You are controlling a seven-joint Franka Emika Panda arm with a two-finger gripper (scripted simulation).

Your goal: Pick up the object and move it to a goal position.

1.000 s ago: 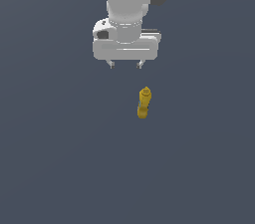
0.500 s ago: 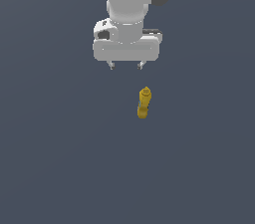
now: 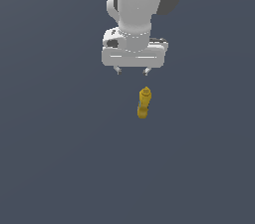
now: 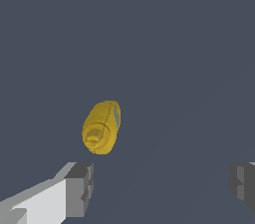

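The object, a yellow mustard bottle (image 3: 144, 103), stands upright on the dark grey floor in the exterior view, its nozzle end up. My gripper (image 3: 133, 71) hangs just behind and above it, open, with nothing between its fingers. In the wrist view the bottle (image 4: 102, 127) shows end-on, a strip of blue label on its side, standing ahead of the gripper (image 4: 160, 183) and nearer to one grey fingertip (image 4: 79, 189) than to the other (image 4: 243, 182).
The plain dark grey floor (image 3: 60, 158) spreads all around the bottle. The white arm and its hand body (image 3: 133, 54) rise behind the bottle in the exterior view. No other object shows.
The arm has shifted slightly toward the exterior view's right and a little lower, bringing the open gripper closer above the bottle. The bottle has not moved.
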